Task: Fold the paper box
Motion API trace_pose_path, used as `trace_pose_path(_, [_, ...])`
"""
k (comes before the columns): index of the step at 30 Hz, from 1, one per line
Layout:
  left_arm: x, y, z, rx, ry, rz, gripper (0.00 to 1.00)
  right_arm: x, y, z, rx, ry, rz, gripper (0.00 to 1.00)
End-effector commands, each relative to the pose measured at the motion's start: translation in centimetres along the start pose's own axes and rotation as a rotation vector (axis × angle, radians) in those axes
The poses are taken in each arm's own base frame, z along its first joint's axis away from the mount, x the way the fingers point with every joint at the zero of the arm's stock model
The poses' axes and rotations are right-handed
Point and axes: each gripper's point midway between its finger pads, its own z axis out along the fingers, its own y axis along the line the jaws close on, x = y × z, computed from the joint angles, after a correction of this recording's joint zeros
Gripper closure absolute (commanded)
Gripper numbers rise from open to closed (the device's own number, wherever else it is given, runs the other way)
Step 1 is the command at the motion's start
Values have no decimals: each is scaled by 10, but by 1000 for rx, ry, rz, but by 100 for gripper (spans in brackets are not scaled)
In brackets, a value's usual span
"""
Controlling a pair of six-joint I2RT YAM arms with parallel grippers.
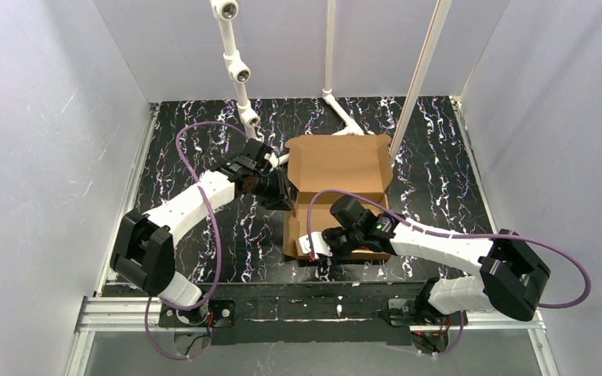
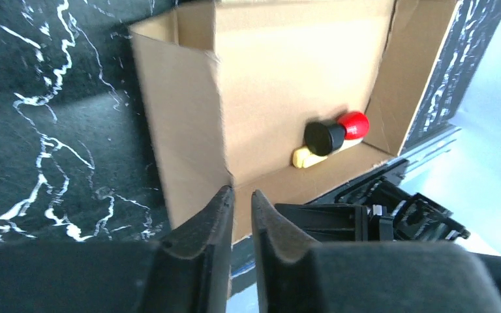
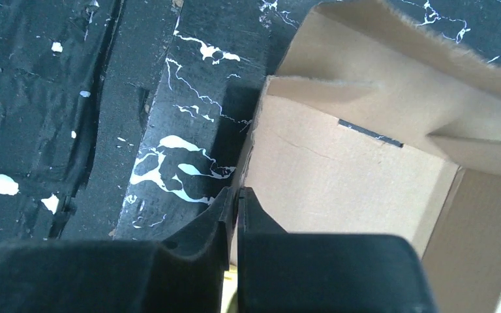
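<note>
The paper box (image 1: 337, 160) is brown cardboard and stands mid-table, its lid flap up at the far side. My left gripper (image 1: 286, 188) is at the box's left wall. In the left wrist view its fingertips (image 2: 240, 194) stand a narrow gap apart at the wall's lower corner (image 2: 196, 150), with nothing between them. My right gripper (image 1: 313, 247) is at the near left corner. In the right wrist view its fingers (image 3: 235, 193) are pinched together on the edge of the box wall (image 3: 339, 176).
A small object with a red end and a black cap and a separate yellow object lie inside the box in a corner. White pipe posts (image 1: 239, 74) rise behind the box. The black marbled table (image 1: 204, 157) is hemmed by pale walls.
</note>
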Motion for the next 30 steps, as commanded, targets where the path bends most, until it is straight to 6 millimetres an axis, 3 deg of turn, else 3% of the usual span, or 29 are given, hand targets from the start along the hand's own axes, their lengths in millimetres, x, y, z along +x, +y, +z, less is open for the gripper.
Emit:
trace_pose_path(1, [11,-10,-2,132,33,-44,78,-4,-9,0,35,-7,-10,91])
trace_pose_path(8, [21,-7,0,312,35,-96,61,-1,-14,-4,52,-12,16,94])
trace_pose_path(12, [16,-9,-12,413,-34,-74,50,1,-15,-4,50,-12,31,94])
trace_pose_path(16, [10,5,-34,396,-146,-46,45,4,-18,-4,56,-11,54,95])
trace_pose_path(23, [35,68,-57,141,-321,-137,40,8,-19,-3,55,-4,77,97])
trace_pose_path(27, [67,110,-57,2,-331,-277,45,9,-18,-2,48,-4,86,97])
trace_pose_path(30, [92,123,-45,-25,-250,-348,55,9,-18,0,42,-6,93,97])
